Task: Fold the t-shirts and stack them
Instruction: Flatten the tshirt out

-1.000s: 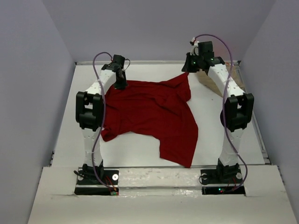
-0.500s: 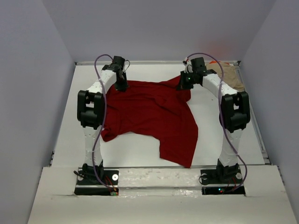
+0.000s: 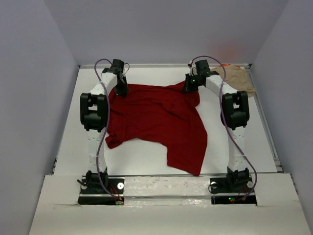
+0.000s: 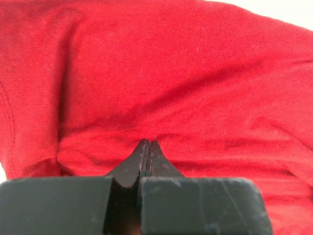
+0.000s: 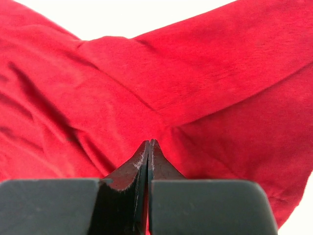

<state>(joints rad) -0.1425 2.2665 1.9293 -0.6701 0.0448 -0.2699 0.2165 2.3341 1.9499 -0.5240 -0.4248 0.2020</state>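
**Both grippers are shut over the red shirt**

The dark red t-shirt [image 3: 161,122] lies spread on the white desk [image 3: 142,159], mostly between the two arms. Its far edge runs from one gripper to the other, and a strip of bare desk separates this edge from the back wall. On the left, the cloth reaches under the left arm, with free surface beyond it up to the side wall. The lowest corner of the shirt hangs toward the near edge of the desk, close to it but not over it. To the right there is open surface between the red cloth and the right border.

The tan t-shirt [image 3: 240,79] lies crumpled in the far right corner, apart from the red one. A small bit of orange fabric [image 3: 229,65] shows at its far side.

Both arms reach forward and bend down at the wrist. The left gripper [image 4: 148,143] is clenched, its tips over the red cloth near the far left corner. The right gripper [image 5: 148,143] is clenched in the same way over the cloth near the far right corner, where creases run under its tips.
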